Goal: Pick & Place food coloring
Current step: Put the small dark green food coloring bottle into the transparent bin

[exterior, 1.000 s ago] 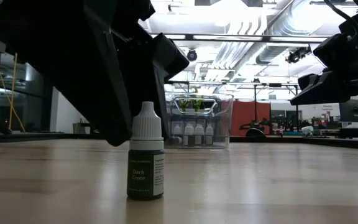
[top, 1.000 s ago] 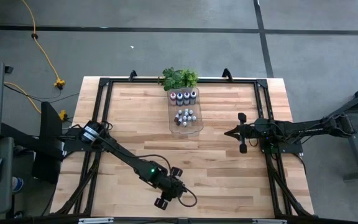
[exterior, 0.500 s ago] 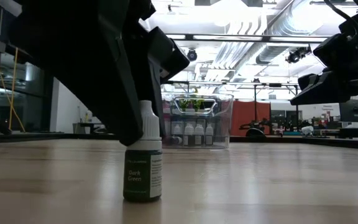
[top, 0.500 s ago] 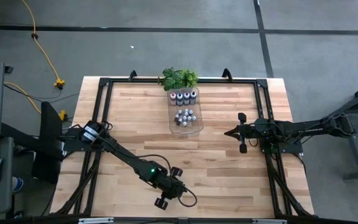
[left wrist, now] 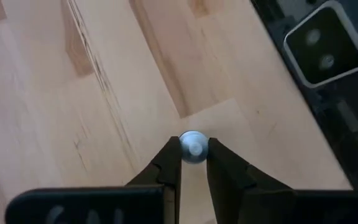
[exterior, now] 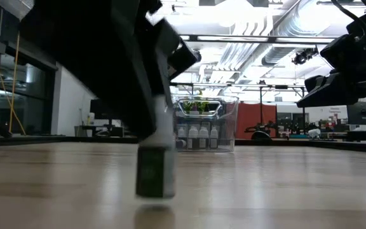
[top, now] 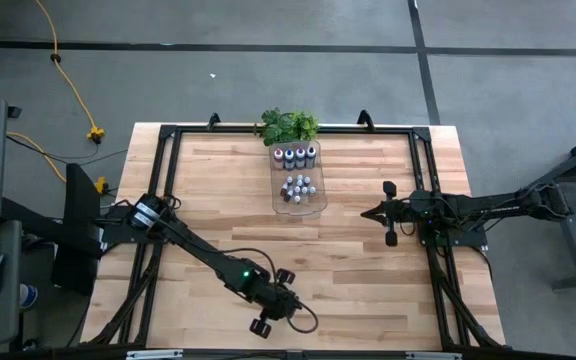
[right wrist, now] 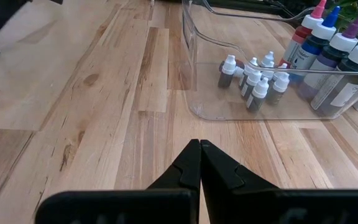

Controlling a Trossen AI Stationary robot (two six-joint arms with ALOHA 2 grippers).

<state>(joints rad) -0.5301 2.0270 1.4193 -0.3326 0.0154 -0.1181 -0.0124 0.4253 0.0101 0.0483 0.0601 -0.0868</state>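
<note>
A clear tray (top: 299, 205) sits at the table's (top: 348, 280) far middle, just in front of a green plant (top: 288, 126). Inside it, at the end nearest the plant, four bigger bottles (top: 296, 156) stand in a row; in the right wrist view their tops read pink, blue, purple and black. In the nearer part of the tray stands a tight cluster of small bottles (top: 298, 188) with white caps. The right wrist view shows about seven of them (right wrist: 253, 76); the exact count cannot be told, since they overlap.

One more small bottle (exterior: 155, 166) is outside the tray, at the table's near edge, well apart from it. The left hand (left wrist: 193, 163) is closed on it: in the left wrist view both fingers (left wrist: 169, 163) press against the sides of its round white cap (left wrist: 193, 147). In the low view the bottle's dark body hangs under the fingers with its base just at or barely above the wood; which one cannot be told, as it is blurred.

The right hand (top: 371, 212) waits over the table's right side, near the tray, pointing towards it. Its fingers (right wrist: 188, 165) are pressed together and hold nothing.
</note>
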